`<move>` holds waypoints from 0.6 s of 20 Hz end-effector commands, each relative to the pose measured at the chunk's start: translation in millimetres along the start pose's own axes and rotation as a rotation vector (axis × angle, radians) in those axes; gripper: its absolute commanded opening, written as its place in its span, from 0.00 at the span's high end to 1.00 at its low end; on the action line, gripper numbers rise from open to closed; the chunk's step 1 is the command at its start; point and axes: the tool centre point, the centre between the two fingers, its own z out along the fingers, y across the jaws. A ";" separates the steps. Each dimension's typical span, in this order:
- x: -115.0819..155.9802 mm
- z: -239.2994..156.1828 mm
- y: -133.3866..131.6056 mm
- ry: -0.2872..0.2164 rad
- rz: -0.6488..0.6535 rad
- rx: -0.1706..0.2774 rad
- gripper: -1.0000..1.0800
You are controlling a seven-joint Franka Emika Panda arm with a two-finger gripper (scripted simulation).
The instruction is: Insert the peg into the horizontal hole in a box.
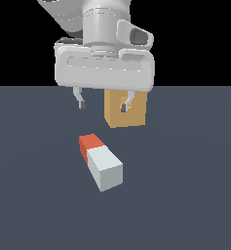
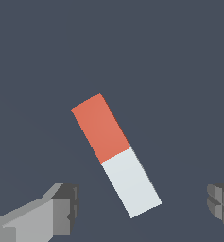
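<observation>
The peg (image 1: 100, 161) lies flat on the dark floor, its red-orange end farther from the exterior camera and its grey-white end nearer. The wrist view looks straight down on the peg (image 2: 116, 153), which lies at a slant there. My gripper (image 1: 103, 104) hangs open above the floor, higher than the peg and a little behind it, holding nothing. Its fingertips (image 2: 61, 208) show at the wrist view's lower corners, wide apart. The tan box (image 1: 125, 108) stands behind the gripper. One finger covers the box's middle, so the hole is mostly hidden.
The dark grey floor (image 1: 195, 195) spreads all around the peg and the box. Nothing else stands on it in either view.
</observation>
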 end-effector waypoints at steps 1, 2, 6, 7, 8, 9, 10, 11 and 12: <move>0.0 0.0 0.0 0.000 0.000 0.000 0.04; 0.0 0.1 0.0 0.000 -0.001 0.000 0.04; -1.4 2.2 -0.3 0.000 -0.015 -0.002 0.04; -1.9 3.2 -0.4 0.000 -0.022 -0.003 0.04; -2.7 4.4 -0.5 0.000 -0.029 -0.004 0.04; -3.5 5.7 -0.7 0.000 -0.038 -0.005 0.04; -4.4 7.2 -0.8 0.000 -0.048 -0.007 0.04; -5.4 8.9 -1.0 0.000 -0.060 -0.008 0.04; -6.6 10.8 -1.1 0.000 -0.072 -0.010 0.04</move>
